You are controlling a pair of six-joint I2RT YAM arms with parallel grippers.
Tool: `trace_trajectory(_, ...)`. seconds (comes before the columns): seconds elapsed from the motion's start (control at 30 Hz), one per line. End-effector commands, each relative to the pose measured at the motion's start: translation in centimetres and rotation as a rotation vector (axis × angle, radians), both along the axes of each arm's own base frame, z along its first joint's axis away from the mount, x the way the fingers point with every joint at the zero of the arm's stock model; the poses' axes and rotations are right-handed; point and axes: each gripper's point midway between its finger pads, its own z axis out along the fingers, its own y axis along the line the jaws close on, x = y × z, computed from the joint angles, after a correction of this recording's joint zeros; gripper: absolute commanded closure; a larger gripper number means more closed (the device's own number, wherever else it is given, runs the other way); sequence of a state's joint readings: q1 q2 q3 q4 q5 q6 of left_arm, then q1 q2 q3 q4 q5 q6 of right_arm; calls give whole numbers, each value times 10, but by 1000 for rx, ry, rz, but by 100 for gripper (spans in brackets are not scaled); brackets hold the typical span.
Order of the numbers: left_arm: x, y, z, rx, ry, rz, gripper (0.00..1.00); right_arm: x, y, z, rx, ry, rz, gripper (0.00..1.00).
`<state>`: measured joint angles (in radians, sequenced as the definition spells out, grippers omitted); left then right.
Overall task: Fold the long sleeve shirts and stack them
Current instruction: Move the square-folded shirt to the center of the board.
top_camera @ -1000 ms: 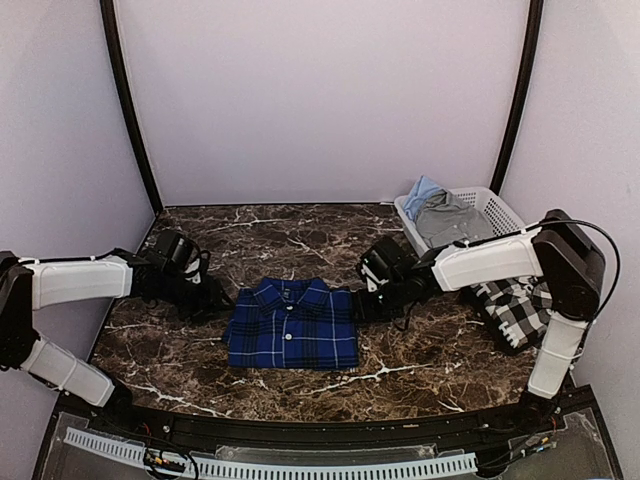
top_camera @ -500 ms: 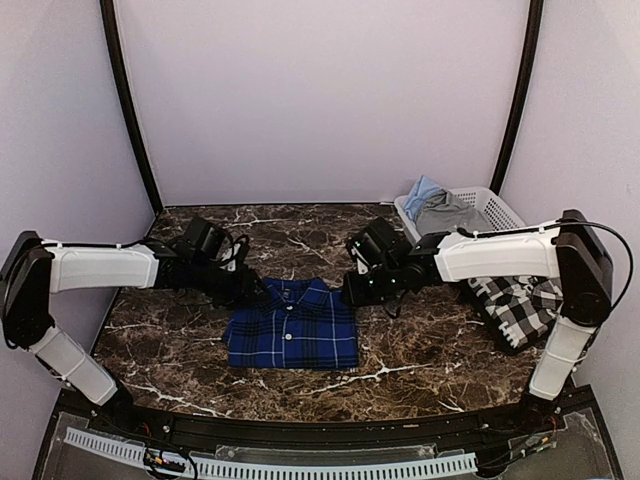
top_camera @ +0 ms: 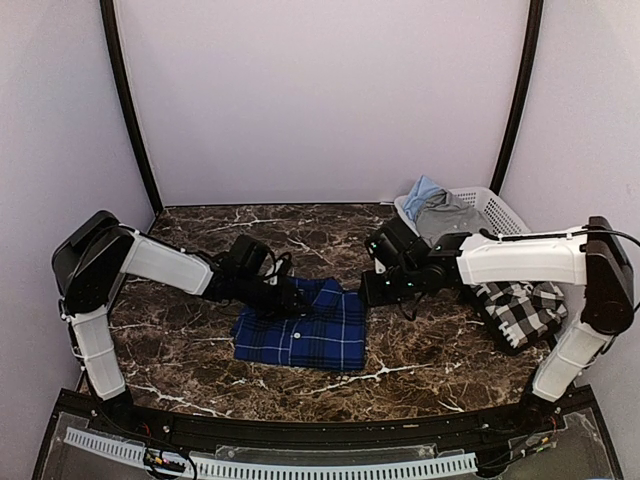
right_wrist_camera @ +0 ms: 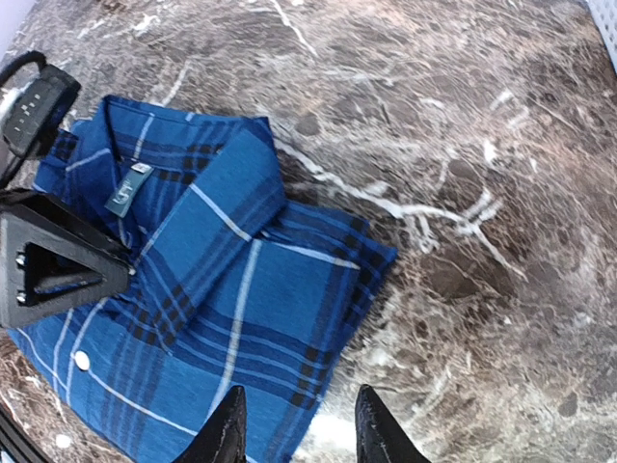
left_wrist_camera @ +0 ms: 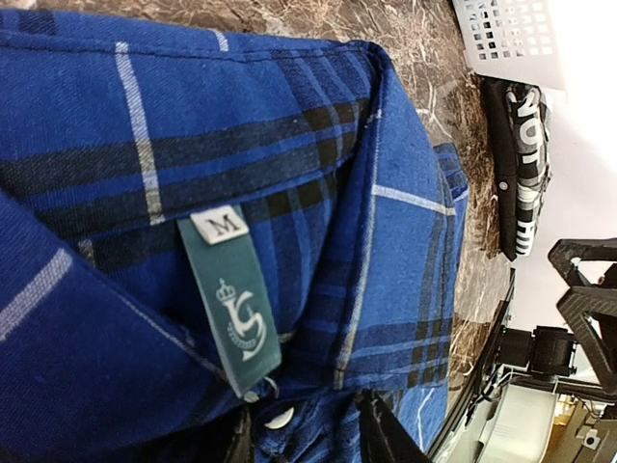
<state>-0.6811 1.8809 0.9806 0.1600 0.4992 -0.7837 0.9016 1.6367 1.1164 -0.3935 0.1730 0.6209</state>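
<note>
The royal blue plaid shirt (top_camera: 310,330) lies folded at the middle of the table, collar toward the back. My left gripper (top_camera: 290,299) is down on its collar. In the left wrist view its fingers (left_wrist_camera: 378,434) stand apart, straddling the button placket just below the green size label (left_wrist_camera: 231,299). My right gripper (top_camera: 373,291) hangs open over the shirt's right edge (right_wrist_camera: 337,318), with one fingertip above cloth and the other above bare table. The black-and-white check shirt (top_camera: 520,310) lies folded at the far right, under the right arm.
A white plastic basket (top_camera: 505,212) at the back right holds grey and light blue clothes. The tabletop is dark marble (top_camera: 420,350). Purple walls close in the back and both sides. The arms' bases and a cable rail run along the near edge.
My left arm has swung right, from beside the shirt onto its collar, and its jaws have narrowed. The blue shirt has slid slightly right. My right gripper has risen a little.
</note>
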Motion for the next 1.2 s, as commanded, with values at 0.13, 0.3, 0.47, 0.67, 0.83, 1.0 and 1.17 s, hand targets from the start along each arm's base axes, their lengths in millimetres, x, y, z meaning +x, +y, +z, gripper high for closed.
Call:
trace_trajectory(0.13,-28,54,-42,140,106,55,64,0,-36,1,-35,-12,-89,64)
trace_trajectory(0.3,-38,107,-42,202,93,104,64,3,-45,-1,-51,-13,-97,64)
trace_trajectory(0.47,-45,147,-40,224,117,118,64,8,-48,-1,-49,-17,-100,64)
trace_trajectory(0.67,-39,168,-27,220,137,187,64,9,-46,-2,-30,-19,-92,64)
trace_trajectory(0.83,-26,159,11,196,38,151,62,7,-49,-1,-35,-24,-86,64)
trace_trajectory(1.0,-23,133,56,184,-61,94,57,7,-50,7,-26,-42,-88,64)
trace_trajectory(1.17,-34,86,66,137,-72,24,57,7,-50,7,-31,-41,-83,64)
